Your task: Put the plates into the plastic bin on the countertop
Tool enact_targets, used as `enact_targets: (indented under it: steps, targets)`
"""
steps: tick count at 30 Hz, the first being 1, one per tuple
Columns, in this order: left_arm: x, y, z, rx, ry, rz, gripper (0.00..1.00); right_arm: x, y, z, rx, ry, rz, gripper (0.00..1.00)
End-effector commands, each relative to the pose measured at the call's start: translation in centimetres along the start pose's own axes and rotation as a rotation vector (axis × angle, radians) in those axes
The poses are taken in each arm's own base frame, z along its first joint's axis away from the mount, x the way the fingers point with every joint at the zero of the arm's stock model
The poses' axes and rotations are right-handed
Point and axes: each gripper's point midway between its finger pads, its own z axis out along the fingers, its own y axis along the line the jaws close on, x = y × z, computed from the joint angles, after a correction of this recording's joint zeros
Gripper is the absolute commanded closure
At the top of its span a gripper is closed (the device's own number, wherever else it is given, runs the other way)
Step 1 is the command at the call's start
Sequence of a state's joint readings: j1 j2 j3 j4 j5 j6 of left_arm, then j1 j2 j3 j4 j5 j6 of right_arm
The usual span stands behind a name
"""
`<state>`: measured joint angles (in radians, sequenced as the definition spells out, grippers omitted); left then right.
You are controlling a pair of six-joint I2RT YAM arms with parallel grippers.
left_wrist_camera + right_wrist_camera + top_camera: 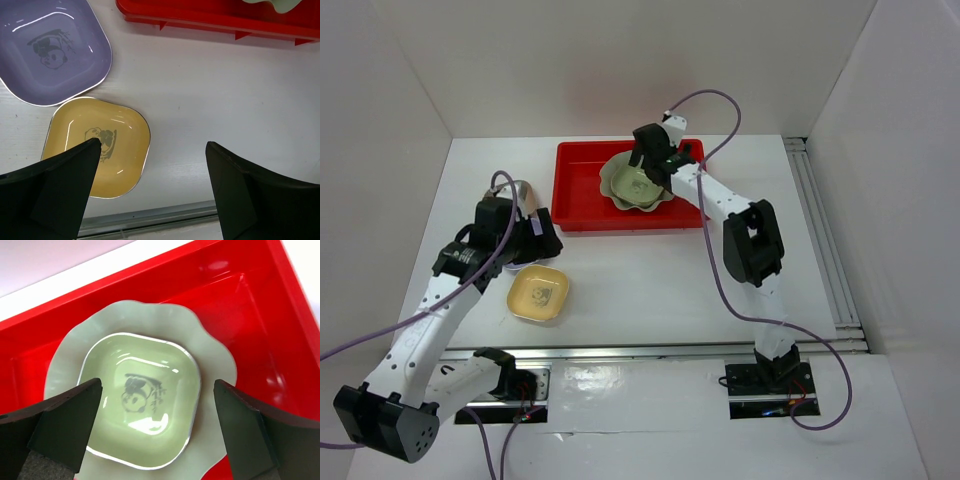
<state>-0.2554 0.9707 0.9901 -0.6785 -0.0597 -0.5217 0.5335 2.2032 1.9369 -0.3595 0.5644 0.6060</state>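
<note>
The red plastic bin (582, 203) stands at the back centre of the white countertop (650, 280). In it lies the large pale-green scalloped plate (212, 352), with a small green dish (150, 435) resting inside. My right gripper (157, 385) hovers open and empty just above that dish, as the top view shows (655, 165). My left gripper (152, 145) is open and empty above the countertop, near the yellow dish (122, 145). The lavender dish (50, 50) lies beside the yellow one. A pink-tan dish (521, 189) shows partly behind the left arm.
The bin's near wall (210, 22) runs along the top of the left wrist view. A metal rail (670, 350) runs along the near edge and another (820, 240) along the right side. White walls enclose the counter. Purple cables trail from both arms.
</note>
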Motion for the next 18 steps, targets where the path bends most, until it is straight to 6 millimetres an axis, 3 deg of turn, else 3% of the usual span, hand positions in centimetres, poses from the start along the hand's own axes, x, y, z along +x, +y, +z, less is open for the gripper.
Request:
enact_targets:
  steps: [1, 2, 5, 6, 8, 9, 10, 11, 12, 13, 14, 15, 16, 17, 18]
  targets:
    - [0.7, -0.2, 0.0, 0.04, 0.015, 0.042, 0.01, -5.0, 3.2, -3.9, -0.084, -0.117, 0.042, 0.0]
    - [1.9, -0.2, 0.6, 0.027, 0.061, 0.061, 0.01, -6.9, 3.3, -5.5, -0.104, -0.145, 0.053, 0.0]
    - [2.5, -1.2, 1.0, 0.038, 0.089, 0.094, 0.01, -8.2, 3.4, -8.2, -0.116, -0.173, -0.017, 0.0]
    - [3.3, -1.5, 1.7, 0.038, 0.127, 0.112, 0.01, -9.3, 3.6, -10.2, -0.138, -0.19, -0.038, 0.0]
    - [3.9, -1.4, 2.5, 0.018, 0.165, 0.141, 0.01, -8.5, 2.7, -11.2, -0.154, -0.159, -0.119, 0.0]
    - [4.4, -1.2, 2.6, 0.0, 0.199, 0.153, 0.01, -9.6, 2.4, -13.0, -0.19, -0.171, -0.128, 0.0]
    - [4.6, -1.3, 3.2, -0.01, 0.221, 0.155, 0.01, -8.3, 1.9, -13.2, -0.21, -0.142, -0.171, 0.0]
    - [5.2, -1.1, 3.3, -0.014, 0.252, 0.155, 0.01, -8.3, 1.7, -13.9, -0.23, -0.14, -0.183, 0.0]
    - [5.0, -1.5, 3.4, -0.006, 0.255, 0.144, 0.01, -9.4, 1.3, -15.9, -0.264, -0.158, -0.178, 0.0]
    - [5.3, -1.4, 3.3, -0.019, 0.276, 0.133, 0.01, -9.3, 1.2, -16.6, -0.294, -0.153, -0.177, 0.0]
    - [5.6, -1.4, 3.6, -0.031, 0.292, 0.105, 0.01, -8.0, 0.4, -16.7, -0.301, -0.132, -0.203, 0.0]
    - [5.9, -1.2, 3.7, -0.042, 0.308, 0.094, 0.01, -8.1, -0.2, -17.3, -0.319, -0.134, -0.196, 0.0]
    - [5.8, -1.4, 3.9, -0.046, 0.311, 0.079, 0.03, -9.7, -0.4, -19.5, -0.363, -0.18, -0.163, 0.0]
    - [6.0, -1.4, 4.2, -0.055, 0.322, 0.066, 0.05, -9.6, -0.4, -20.4, -0.402, -0.182, -0.159, 0.0]
    - [6.6, -1.6, 4.6, -0.054, 0.356, 0.041, 0.06, -8.1, -1.1, -20.5, -0.417, -0.162, -0.18, 0.0]
